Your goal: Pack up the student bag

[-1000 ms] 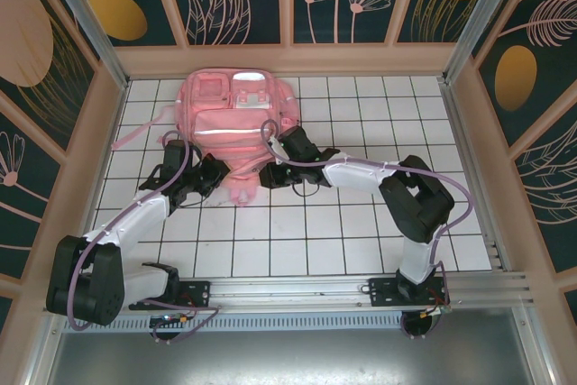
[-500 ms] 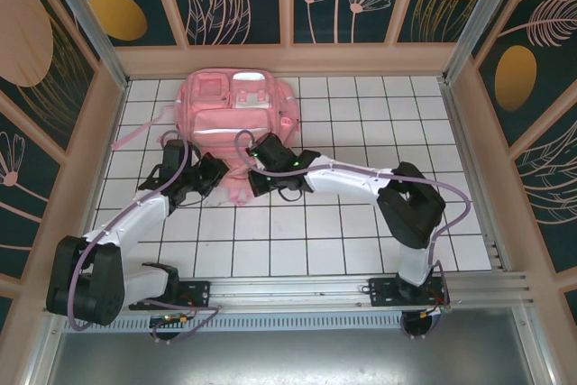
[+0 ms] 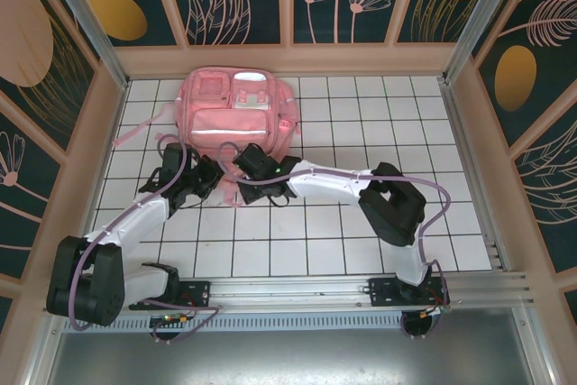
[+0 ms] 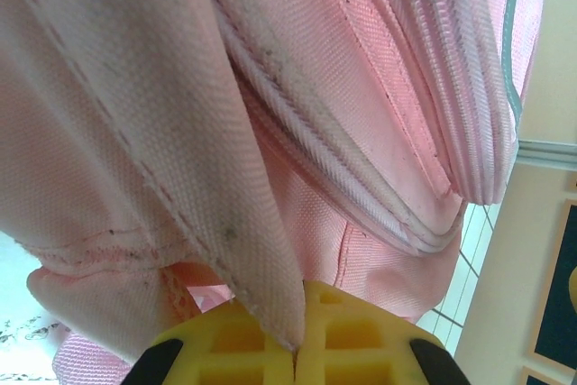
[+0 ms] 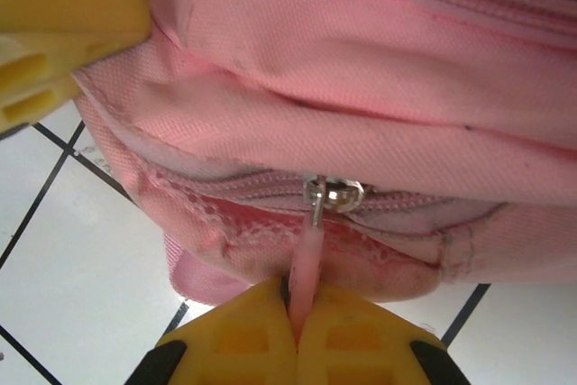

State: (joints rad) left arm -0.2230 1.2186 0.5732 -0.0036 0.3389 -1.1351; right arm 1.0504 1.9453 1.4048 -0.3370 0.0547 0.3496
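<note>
The student bag (image 3: 233,111), a large pink backpack, lies flat at the back left of the tiled table. My left gripper (image 3: 213,179) is at the bag's near edge, its yellow fingers (image 4: 225,349) shut on a fold of pink bag fabric (image 4: 180,178). Just to its right, my right gripper (image 3: 240,167) is shut on the pink zipper pull (image 5: 306,268), which hangs from a metal slider (image 5: 332,194) on the bag's near zip. The zip gapes slightly to the left of the slider. A left gripper finger (image 5: 54,33) shows at the upper left of the right wrist view.
White tiled table (image 3: 343,223) inside a walled enclosure with wooden rails (image 3: 288,60). A pink strap (image 3: 135,137) trails off the bag's left side. The right arm's elbow (image 3: 389,205) juts over the table's middle right.
The right gripper has moved left along the bag's near edge with the zipper pull, ending close to the left gripper. The left arm has held still.
</note>
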